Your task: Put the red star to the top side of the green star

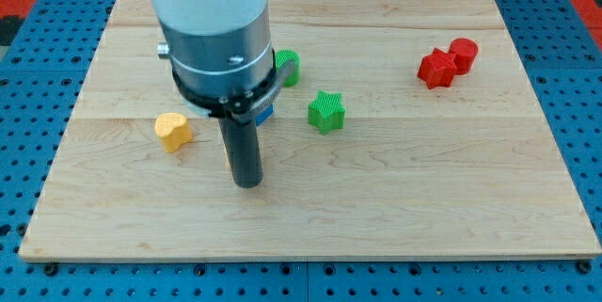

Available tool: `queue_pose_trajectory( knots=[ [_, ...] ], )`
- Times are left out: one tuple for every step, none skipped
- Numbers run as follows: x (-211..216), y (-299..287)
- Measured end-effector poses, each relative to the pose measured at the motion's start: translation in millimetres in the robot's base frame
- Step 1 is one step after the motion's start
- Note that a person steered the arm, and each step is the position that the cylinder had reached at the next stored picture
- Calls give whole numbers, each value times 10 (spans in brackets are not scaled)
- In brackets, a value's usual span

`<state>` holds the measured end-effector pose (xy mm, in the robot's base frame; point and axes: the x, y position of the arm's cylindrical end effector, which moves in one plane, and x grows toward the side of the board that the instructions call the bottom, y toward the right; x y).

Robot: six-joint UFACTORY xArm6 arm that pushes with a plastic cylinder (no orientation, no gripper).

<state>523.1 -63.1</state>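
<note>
Though the arm's wide grey housing covers part of the table [395, 208], the single camera view shows seven blocks that I can count, two of them barely. My tip [247, 183], the rod that serves as end effector, has no jaws to part or close; it rests on bare wood, touching no block. Two green blocks: the green star [326, 111] lies to the view's upper right of my tip, near it, and a second green block [287, 65] sits farther up, half hidden by the housing. Two red blocks, touching: the red star [435, 68] and a red cylinder [463, 53], well apart to the upper right. One yellow block [173, 131] lies up-left, a second is mostly hidden behind the rod. One blue sliver [266, 113] peeks beneath the housing.
</note>
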Motion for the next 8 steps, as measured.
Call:
queue_pose_trajectory(
  knots=[
    [-109, 74],
    [-170, 1298],
    [-429, 2597],
    [-1118, 3036],
    [-1559, 2903],
    [-1704, 2464],
    [-1706, 1985],
    [-1700, 1991]
  ],
)
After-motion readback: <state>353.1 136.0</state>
